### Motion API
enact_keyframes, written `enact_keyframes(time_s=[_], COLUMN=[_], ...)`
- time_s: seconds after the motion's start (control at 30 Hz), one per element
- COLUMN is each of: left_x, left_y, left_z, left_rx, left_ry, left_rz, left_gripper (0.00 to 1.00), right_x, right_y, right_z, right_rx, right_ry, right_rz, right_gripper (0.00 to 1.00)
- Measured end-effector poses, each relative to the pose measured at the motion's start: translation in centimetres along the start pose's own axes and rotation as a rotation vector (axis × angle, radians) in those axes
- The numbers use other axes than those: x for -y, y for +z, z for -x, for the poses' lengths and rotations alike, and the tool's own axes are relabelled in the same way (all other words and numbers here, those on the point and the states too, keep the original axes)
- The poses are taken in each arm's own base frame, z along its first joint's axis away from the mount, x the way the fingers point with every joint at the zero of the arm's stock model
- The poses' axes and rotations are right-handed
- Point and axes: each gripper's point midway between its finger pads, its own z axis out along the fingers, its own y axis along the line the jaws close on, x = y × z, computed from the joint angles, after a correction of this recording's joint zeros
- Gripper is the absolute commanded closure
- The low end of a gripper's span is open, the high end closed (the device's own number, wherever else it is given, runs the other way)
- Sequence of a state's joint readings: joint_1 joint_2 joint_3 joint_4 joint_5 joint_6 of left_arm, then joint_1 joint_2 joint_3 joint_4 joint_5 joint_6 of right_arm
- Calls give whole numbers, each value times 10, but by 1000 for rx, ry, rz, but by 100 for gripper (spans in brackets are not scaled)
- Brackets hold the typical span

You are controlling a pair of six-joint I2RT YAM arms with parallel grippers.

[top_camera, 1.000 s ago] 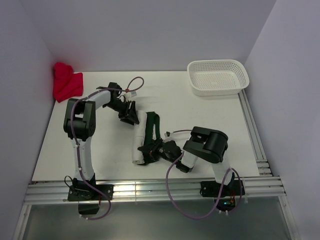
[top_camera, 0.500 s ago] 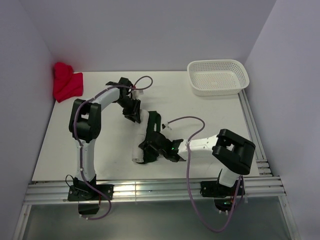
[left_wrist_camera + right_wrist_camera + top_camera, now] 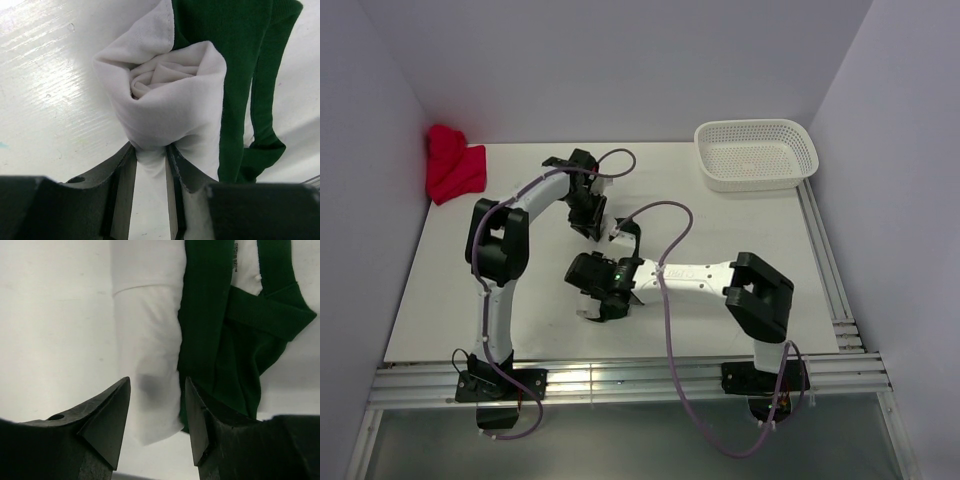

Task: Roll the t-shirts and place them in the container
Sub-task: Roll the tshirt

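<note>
A white-and-green t-shirt lies mid-way across your white table [image 3: 750, 260], the white part [image 3: 170, 100] rolled and the green part [image 3: 240, 60] touching it. Your left claw [image 3: 150, 155] pinches the roll's end; your right claw [image 3: 155, 385] hangs spread above the white cloth. Pale walls [image 3: 620, 70] enclose the table, and a white basket [image 3: 757, 182] and a red cloth [image 3: 452, 168] sit in the far corners.
</note>
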State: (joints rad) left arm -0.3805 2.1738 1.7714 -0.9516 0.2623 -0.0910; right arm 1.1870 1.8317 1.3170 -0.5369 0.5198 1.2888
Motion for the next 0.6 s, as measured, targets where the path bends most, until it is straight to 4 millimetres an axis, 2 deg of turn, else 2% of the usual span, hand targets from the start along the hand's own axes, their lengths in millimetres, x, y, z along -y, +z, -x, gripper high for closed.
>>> enact_keyframes(time_s=[0.17, 0.23, 0.3, 0.33, 0.4, 0.5, 0.6], left_x=[1, 1, 1, 1, 1, 1, 1], left_y=[1, 1, 1, 2, 2, 3, 3], left_z=[-1, -1, 0, 0, 0, 0, 0], left_rx=[-16, -20, -25, -32, -40, -54, -65], left_ry=[6, 8, 9, 9, 9, 10, 10], left_rz=[23, 29, 35, 39, 44, 52, 58], left_gripper=[67, 67, 67, 67, 67, 69, 69], right_x=[8, 7, 5, 4, 0, 2, 6], right_y=[18, 21, 21, 21, 21, 22, 22], right_z=[-12, -13, -13, -13, -16, -20, -24], right_rx=[-14, -16, -16, -15, -15, -8, 10], right_ry=[-79, -92, -94, -91, -84, -66, -31], right_rz=[-68, -71, -66, -60, -46, -39, -21], right_gripper=[45, 50, 61, 77, 93, 100, 100])
